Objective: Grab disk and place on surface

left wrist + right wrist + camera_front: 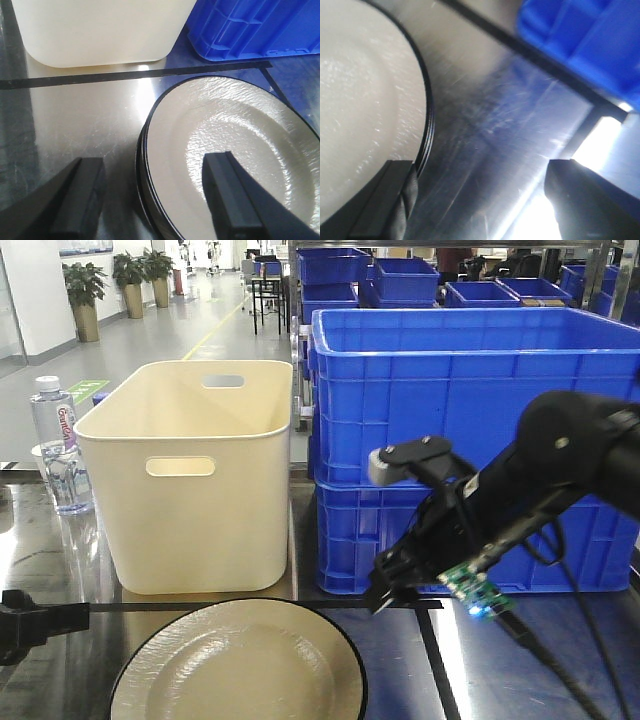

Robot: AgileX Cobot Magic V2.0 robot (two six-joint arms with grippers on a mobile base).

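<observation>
The disk (pixel 240 665) is a cream plate with a black rim, lying on top of a stack on the dark glossy surface (pixel 470 660) at the front. In the left wrist view my left gripper (pixel 155 200) is open and straddles the left rim of the disk (pixel 230 130): one finger over the plate, the other over the surface (pixel 75 125). My right gripper (pixel 487 200) is open too, its left finger over the right edge of the disk (pixel 365 100), the rest above bare surface (pixel 485 125). In the front view the right gripper (pixel 382 598) hangs just right of the plate.
A cream tub (pixel 190 480) stands right behind the plates. Stacked blue crates (pixel 470 380) stand to its right. A water bottle (pixel 55 440) is at the far left. A black tape line (pixel 135 74) runs between tub and plates.
</observation>
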